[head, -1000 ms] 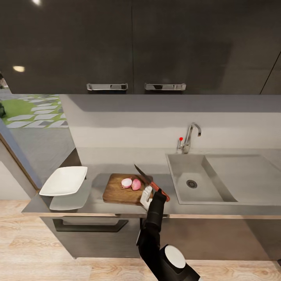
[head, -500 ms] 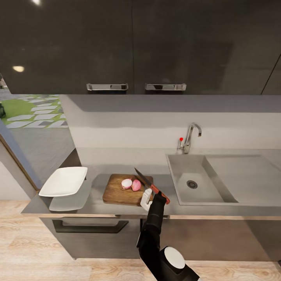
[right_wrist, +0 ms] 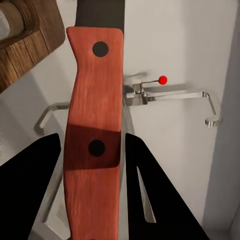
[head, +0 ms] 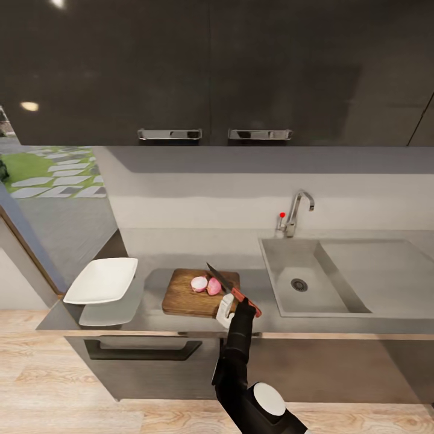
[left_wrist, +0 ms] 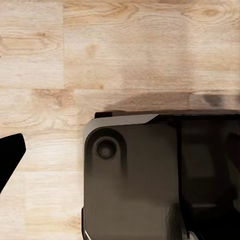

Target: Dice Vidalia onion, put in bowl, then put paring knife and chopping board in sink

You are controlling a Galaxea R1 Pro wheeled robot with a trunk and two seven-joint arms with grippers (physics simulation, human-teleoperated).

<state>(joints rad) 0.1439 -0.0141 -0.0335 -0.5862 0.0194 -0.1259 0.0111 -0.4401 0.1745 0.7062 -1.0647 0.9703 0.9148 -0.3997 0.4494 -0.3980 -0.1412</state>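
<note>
The chopping board [head: 187, 296] lies on the countertop [head: 150, 304] left of the sink [head: 277, 268]. On it rests the Vidalia onion [head: 206, 284], in two pieces side by side, one with its pale face up. My right gripper [head: 235, 302] is shut on the paring knife's red handle [right_wrist: 94, 135] at the board's near right corner. The dark blade [head: 218, 277] slants up and left, just above the right onion piece. The white bowl [head: 101, 280] stands at the counter's left end. One dark finger [left_wrist: 9, 160] of my left gripper sits far out at the frame's edge, over the floor.
A chrome tap [head: 295, 211] with a red knob stands behind the sink basin, and the drainboard [head: 380, 271] stretches right. Dark wall cabinets [head: 211, 72] hang above the counter. The robot's dark base [left_wrist: 150, 175] stands on the wooden floor [left_wrist: 120, 55].
The knife has dropped a little, its tip coming closer to the onion pieces. The head camera has shifted slightly, moving the whole picture a few pixels right.
</note>
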